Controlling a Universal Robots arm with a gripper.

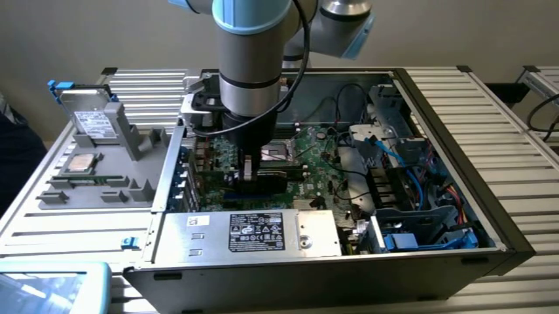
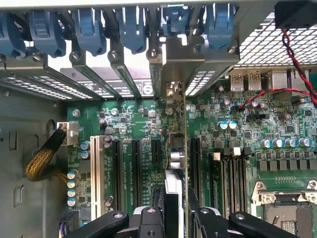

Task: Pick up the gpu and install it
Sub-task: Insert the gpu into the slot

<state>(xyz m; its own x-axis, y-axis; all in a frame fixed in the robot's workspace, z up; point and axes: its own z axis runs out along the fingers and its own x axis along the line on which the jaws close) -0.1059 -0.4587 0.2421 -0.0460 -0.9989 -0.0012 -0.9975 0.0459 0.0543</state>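
Now thin green gpu [image 2: 177, 153] edge-on in black pincer [image 2: 175, 208], over mobo [image 2: 129, 119].

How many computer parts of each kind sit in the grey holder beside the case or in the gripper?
Hard drive: 1
Processor chip: 1
Memory stick: 1
gpu, held in the gripper: 1
Total: 4

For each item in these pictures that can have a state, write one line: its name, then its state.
computer case: lying on its side, open.
gpu: on edge inside the case, gripped; seating unclear.
hand: shut on the gpu.
hard drive: standing in the grey holder.
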